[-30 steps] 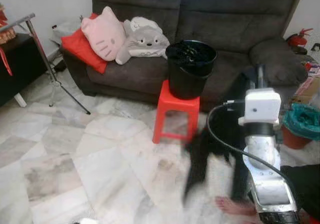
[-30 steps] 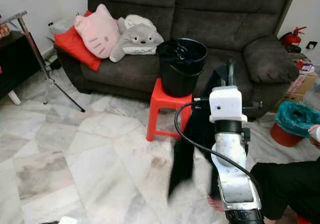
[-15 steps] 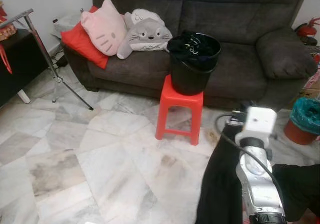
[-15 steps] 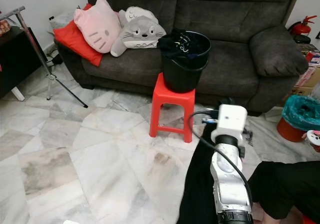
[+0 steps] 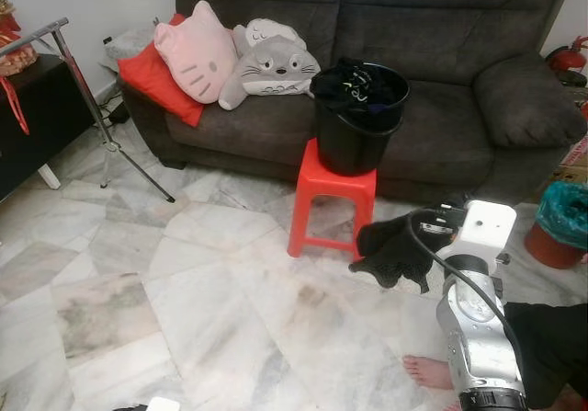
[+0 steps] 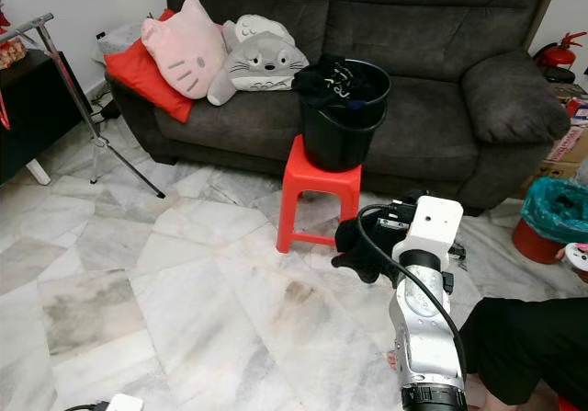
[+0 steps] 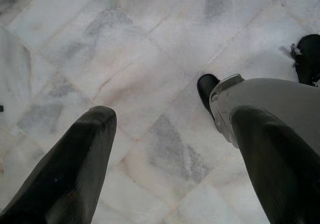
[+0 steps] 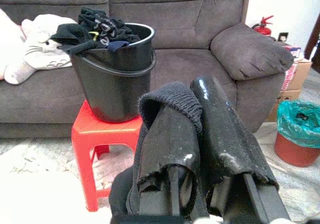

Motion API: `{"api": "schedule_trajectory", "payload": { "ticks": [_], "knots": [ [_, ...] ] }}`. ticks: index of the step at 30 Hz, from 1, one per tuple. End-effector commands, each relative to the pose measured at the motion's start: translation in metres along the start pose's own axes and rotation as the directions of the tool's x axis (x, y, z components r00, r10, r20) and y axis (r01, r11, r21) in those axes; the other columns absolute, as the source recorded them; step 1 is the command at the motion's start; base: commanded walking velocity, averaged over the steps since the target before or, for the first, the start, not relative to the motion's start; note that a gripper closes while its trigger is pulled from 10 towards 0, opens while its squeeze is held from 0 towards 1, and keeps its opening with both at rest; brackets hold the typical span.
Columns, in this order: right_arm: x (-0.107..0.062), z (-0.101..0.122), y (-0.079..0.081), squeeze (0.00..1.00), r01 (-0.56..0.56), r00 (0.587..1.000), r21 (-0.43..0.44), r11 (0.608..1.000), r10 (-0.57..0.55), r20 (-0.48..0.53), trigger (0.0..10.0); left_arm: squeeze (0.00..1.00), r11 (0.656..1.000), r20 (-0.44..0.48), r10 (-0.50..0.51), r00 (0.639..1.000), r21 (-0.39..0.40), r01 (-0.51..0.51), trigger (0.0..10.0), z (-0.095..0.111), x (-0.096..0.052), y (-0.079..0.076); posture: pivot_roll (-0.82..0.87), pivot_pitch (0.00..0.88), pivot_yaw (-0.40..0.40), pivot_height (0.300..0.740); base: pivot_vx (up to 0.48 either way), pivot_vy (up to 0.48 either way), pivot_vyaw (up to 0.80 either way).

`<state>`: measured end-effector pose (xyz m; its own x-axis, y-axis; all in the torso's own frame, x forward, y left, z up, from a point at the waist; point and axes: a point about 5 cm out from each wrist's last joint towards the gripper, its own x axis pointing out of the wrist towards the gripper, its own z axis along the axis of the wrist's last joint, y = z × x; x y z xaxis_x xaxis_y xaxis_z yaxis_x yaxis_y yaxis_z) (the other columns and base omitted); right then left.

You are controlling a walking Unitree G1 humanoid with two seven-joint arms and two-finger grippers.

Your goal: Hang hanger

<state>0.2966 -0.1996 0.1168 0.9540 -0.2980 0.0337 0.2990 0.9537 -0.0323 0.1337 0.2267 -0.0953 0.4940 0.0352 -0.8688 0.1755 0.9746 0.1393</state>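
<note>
A: Black garment (image 8: 167, 101) is being pinched between the right pincer (image 8: 200, 134) fingers, held low beside the red stool (image 5: 333, 211). No hanger is being seen.

B: Left pincer (image 7: 170, 159) is being kept apart, idle. The grip should be kept firm while carrying.

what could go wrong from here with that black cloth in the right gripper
The right gripper pinches the black garment only by a fold draped over one finger, so it may slip to the marble floor. The hanging cloth could snag the red stool. A person's bare foot sits close beside the arm.
</note>
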Motion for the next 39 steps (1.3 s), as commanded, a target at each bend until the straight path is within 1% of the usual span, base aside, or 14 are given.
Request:
{"api": "schedule_trajectory", "payload": {
  "ticks": [1,5,6,7,10,18,20,22,24,26,29,39],
  "knots": [
    [0.004,0.006,0.003,0.0,-0.011,1.0,0.012,1.0,0.011,0.017,10.0,0.0,1.0,-0.001,0.001,1.0,-0.01,-0.001,10.0,-0.003,-0.001,-0.001,-0.14,0.0,0.016,0.74,0.0,0.0,0.0],
    [0.004,0.007,0.001,0.0,0.0,1.0,-0.002,1.0,0.0,0.024,10.0,0.0,0.999,0.008,0.003,1.0,-0.036,-0.002,10.0,-0.002,0.0,-0.006,-0.14,0.0,0.017,0.74,0.0,0.0,0.0],
    [0.004,0.006,-0.001,0.0,0.005,1.0,-0.002,1.0,-0.005,0.024,10.0,0.0,0.999,0.01,0.001,1.0,-0.034,0.0,10.0,0.0,0.001,-0.011,-0.14,0.0,0.017,0.74,0.0,0.0,0.0],
    [0.004,0.006,-0.001,0.0,0.005,1.0,-0.002,1.0,-0.005,0.024,10.0,0.0,0.999,0.01,0.001,1.0,-0.034,0.0,10.0,0.0,0.001,-0.011,-0.14,0.0,0.017,0.74,0.0,0.0,0.0],
    [0.004,0.007,0.0,0.0,0.003,1.0,0.005,1.0,-0.003,0.031,10.0,0.0,0.999,0.011,-0.009,1.0,-0.033,0.009,10.0,0.003,0.003,-0.022,-0.13,0.0,0.018,0.74,0.0,0.0,0.0],
    [0.004,0.009,0.001,0.0,-0.003,0.999,0.001,1.0,0.003,0.044,10.0,0.0,0.999,-0.008,-0.01,1.0,-0.033,0.009,10.0,0.003,0.004,-0.028,-0.13,0.0,0.016,0.74,0.0,0.0,0.0],
    [0.004,0.01,0.002,0.0,-0.006,0.999,-0.003,1.0,0.006,0.047,10.0,0.0,0.999,-0.01,-0.009,1.0,-0.035,0.008,10.0,0.002,0.004,-0.027,-0.14,0.0,0.015,0.74,0.0,0.0,0.0],
    [0.005,0.012,0.004,0.0,-0.019,0.998,-0.023,1.0,0.021,0.062,10.0,0.0,0.999,-0.013,0.002,1.0,-0.039,-0.003,10.0,0.003,0.004,-0.018,-0.14,0.0,0.014,0.74,0.0,0.0,0.0],
    [0.005,0.013,0.004,0.0,-0.019,0.998,-0.021,1.0,0.02,0.064,10.0,0.0,0.999,-0.013,0.003,1.0,-0.039,-0.004,10.0,0.003,0.004,-0.017,-0.14,0.0,0.014,0.74,0.0,0.0,0.0],
    [0.005,0.013,0.002,0.0,-0.009,0.998,-0.051,0.999,0.012,0.069,10.0,0.0,0.999,-0.014,0.009,1.0,-0.038,-0.01,10.0,0.003,0.003,-0.011,-0.14,0.0,0.012,0.74,0.0,0.0,0.73],
    [0.005,0.011,0.001,0.0,-0.002,0.998,-0.064,0.998,0.006,0.058,10.0,0.0,0.999,-0.015,0.011,1.0,-0.035,-0.012,10.0,0.003,0.002,-0.007,-0.14,0.0,0.01,0.74,0.0,0.0,0.79],
    [0.004,0.012,0.001,0.0,0.0,0.998,-0.06,0.998,0.004,0.065,10.0,0.0,0.999,-0.023,0.016,1.0,-0.036,-0.017,10.0,0.003,0.002,-0.005,-0.13,0.0,0.006,0.74,0.0,0.0,0.79]
  ]
}}
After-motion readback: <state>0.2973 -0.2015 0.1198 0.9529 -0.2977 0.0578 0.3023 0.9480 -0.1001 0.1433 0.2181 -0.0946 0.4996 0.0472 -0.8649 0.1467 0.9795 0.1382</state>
